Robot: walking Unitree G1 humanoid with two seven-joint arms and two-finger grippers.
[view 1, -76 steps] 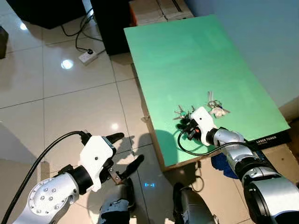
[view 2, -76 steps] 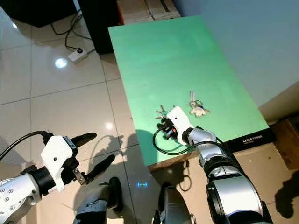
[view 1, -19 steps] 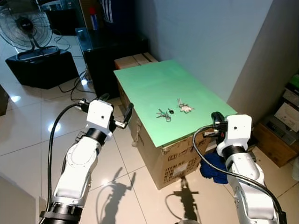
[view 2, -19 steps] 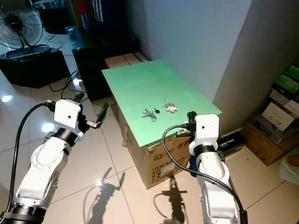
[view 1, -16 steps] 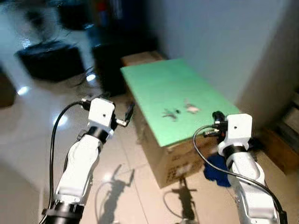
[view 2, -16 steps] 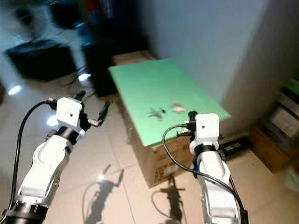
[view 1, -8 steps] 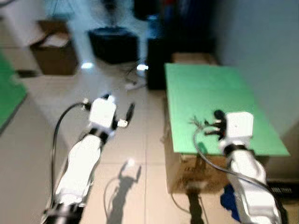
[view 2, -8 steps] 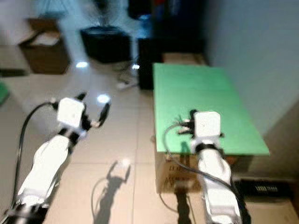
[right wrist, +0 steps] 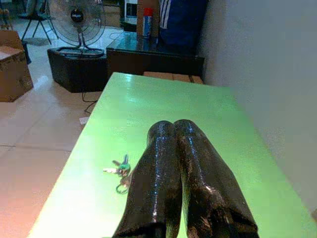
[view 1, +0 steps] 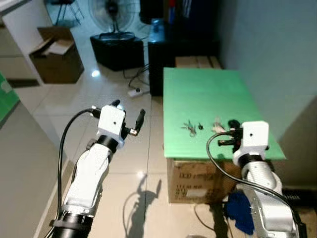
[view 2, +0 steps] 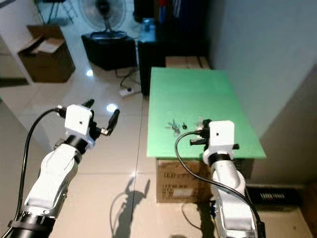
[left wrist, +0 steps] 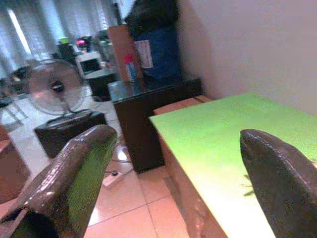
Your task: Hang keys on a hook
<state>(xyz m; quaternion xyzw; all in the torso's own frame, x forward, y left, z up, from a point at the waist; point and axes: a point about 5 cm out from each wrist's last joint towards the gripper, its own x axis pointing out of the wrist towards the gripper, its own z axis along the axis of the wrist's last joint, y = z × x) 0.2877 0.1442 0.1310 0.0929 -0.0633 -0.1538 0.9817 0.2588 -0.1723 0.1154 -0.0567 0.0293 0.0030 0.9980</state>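
Keys (view 1: 189,127) lie flat on a matte green tabletop (view 1: 208,94), a small metal bunch w/ a dark fob (view 1: 200,126) just beside it and a second, paler bunch (view 1: 217,124) a bit further toward the robot's right. Table is a smooth green board on a cardboard box (view 1: 193,181), printed text on the box front. Floor is glossy beige tile w/ light glare.

R gripper (right wrist: 174,133) sits over the near part of the board, its two glossy black rounded fingers pressed together, nothing between them. In the R wrist view the keys (right wrist: 119,169) lie on the green well below the fingers. From the head cam the white wrist block (view 1: 252,136) is raised well clear of the pale bunch, at the near right corner of the board.

L gripper (view 1: 130,119) is raised off the table's left edge over bare tile, well apart from the keys; fingers spread wide, empty. L wrist view looks across the board w/ one finger (left wrist: 74,168) at each side.

Edges: wall runs along the table's right side, tight. Far end butts a dark cabinet (view 1: 163,54). Left side opens to tile, w/ a power strip (view 1: 133,92), a fan (view 1: 106,12) on a black base and an open carton (view 1: 55,54) further off.
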